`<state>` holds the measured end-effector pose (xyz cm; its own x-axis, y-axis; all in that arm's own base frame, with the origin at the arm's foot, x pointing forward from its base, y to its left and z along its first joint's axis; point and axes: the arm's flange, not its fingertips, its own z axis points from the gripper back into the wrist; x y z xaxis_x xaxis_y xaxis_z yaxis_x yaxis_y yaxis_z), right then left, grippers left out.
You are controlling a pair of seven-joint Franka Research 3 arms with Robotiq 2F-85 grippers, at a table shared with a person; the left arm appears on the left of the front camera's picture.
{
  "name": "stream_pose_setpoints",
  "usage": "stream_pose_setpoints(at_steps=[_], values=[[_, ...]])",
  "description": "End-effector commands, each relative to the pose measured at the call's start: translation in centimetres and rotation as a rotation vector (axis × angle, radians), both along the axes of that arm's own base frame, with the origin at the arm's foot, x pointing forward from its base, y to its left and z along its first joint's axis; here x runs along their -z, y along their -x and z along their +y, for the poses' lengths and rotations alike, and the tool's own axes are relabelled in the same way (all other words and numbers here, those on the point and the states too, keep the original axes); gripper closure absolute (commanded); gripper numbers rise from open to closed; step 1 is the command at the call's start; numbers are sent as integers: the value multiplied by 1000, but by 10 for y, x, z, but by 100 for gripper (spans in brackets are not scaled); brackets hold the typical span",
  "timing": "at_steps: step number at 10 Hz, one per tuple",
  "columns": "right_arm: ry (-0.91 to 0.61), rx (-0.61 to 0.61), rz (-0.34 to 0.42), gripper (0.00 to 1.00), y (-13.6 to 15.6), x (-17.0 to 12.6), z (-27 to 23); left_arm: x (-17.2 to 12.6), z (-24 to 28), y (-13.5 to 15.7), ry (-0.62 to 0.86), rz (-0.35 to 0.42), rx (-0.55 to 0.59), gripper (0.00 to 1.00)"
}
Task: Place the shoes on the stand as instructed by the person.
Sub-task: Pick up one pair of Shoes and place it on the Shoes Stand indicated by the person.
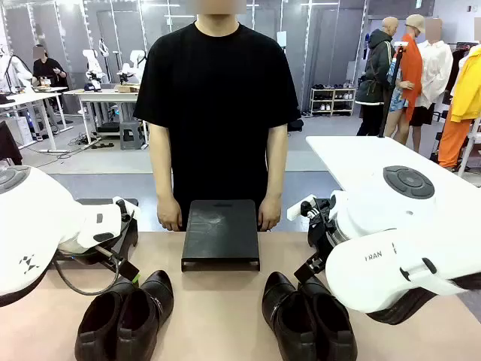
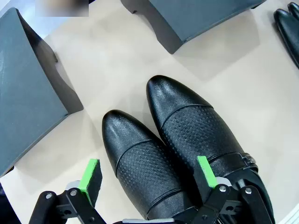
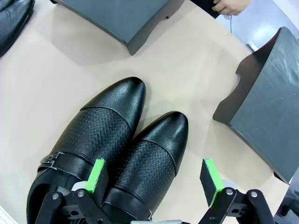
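— Black, glossy leather everywhere! Where are the shoes right now?
— Both pairs sit on the beige desk [image 1: 222, 320], toes toward the dark grey flat-topped stand [image 1: 220, 233], none on it yet. The left pair of glossy black ankle-high dress shoes [image 1: 146, 304] lies under my left pincer [image 2: 148, 177], and the right pair of the same shoes [image 1: 289, 316] lies under my right pincer [image 3: 154, 177].
— And the pincers?
— Both spread wide, green pads apart, nothing held. Each hovers over the front part of its pair. Whether a pad touches leather, I can't tell.
— The person?
— The person in the black T-shirt [image 1: 218, 98] stands across the desk, one hand [image 1: 170, 216] and the other hand [image 1: 269, 216] at the stand's far corners. No pointing that I can read.
— How will they handle?
— My guess: stiff uppers and some heft at the heel, so the toe may swing. The polished toe caps look slippery, but the dotted panels behind them should grip better. I'd pinch one wall of the ankle opening, or span one shoe near its strap.
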<state>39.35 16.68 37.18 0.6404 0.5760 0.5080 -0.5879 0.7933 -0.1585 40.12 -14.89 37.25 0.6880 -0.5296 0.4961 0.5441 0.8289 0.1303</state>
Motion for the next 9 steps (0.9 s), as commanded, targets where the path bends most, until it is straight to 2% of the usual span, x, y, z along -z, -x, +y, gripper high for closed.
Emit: stream_pose_setpoints(at_steps=[1, 9], values=[[0, 0, 0, 0, 0, 0, 0, 0, 0, 0, 0, 0, 1, 0], [0, 0, 0, 0, 0, 0, 0, 0, 0, 0, 0, 0, 1, 0]])
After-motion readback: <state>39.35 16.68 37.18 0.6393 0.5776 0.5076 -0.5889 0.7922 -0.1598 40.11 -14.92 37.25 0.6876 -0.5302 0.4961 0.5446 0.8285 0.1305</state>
